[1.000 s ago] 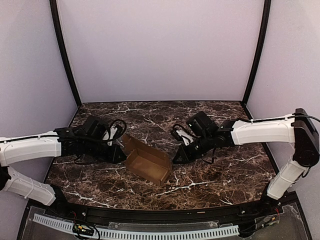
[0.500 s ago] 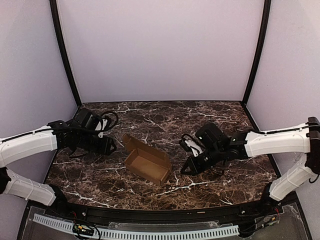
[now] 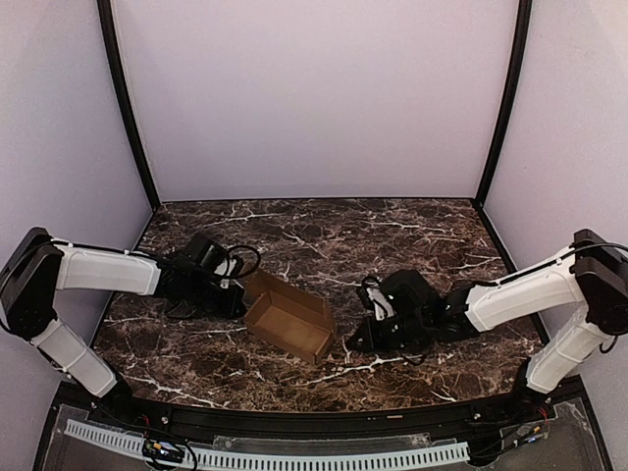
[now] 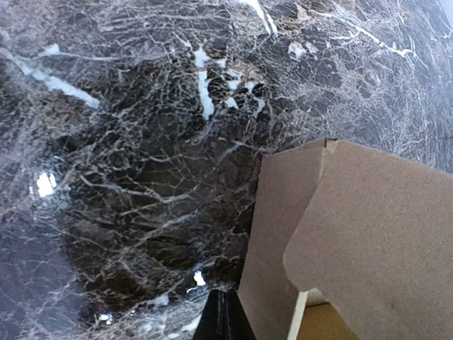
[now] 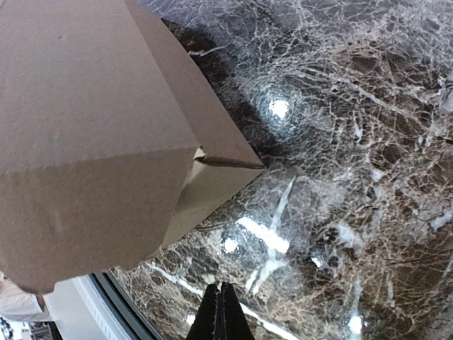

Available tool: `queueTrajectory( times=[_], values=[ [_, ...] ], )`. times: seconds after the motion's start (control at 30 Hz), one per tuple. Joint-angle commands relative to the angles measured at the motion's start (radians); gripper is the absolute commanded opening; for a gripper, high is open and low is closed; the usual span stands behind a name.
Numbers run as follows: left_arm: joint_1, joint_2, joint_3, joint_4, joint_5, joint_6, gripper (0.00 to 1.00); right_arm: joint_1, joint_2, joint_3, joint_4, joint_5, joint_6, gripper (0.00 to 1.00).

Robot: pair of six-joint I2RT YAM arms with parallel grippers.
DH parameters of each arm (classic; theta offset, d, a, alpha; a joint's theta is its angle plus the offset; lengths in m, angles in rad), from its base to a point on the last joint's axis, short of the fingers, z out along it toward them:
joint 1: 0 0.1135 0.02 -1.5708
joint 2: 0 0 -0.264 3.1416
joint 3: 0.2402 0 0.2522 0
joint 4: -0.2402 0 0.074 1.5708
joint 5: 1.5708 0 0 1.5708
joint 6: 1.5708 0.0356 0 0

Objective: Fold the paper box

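surface: dark marble table [image 3: 422,221] | on it: open brown paper box [image 3: 287,319], near centre

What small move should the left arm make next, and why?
Probably push the open end flap of the paper box inward with the shut left jaws: it sticks out beside them, unfolded, and the right jaws sit clear of the other end.

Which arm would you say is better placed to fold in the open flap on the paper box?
Probably left. The left tool, shut, sits right beside the open flap of the paper box; the right tool, also shut, lies past the opposite end, away from that flap.
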Motion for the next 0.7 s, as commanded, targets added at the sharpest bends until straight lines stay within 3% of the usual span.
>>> queueTrajectory(
  times=[0.0, 0.3, 0.67],
  values=[
    [0.004, 0.022, -0.040, 0.099, 0.096, -0.039, 0.01, 0.009, 0.071, -0.025, 0.190, 0.019, 0.110, 0.00],
    [-0.003, 0.008, -0.150, 0.245, 0.220, -0.101, 0.01, 0.011, 0.173, 0.005, 0.276, 0.033, 0.169, 0.00],
    [-0.085, -0.018, -0.236, 0.401, 0.252, -0.184, 0.01, -0.048, 0.197, 0.023, 0.273, 0.043, 0.138, 0.00]
  ],
)
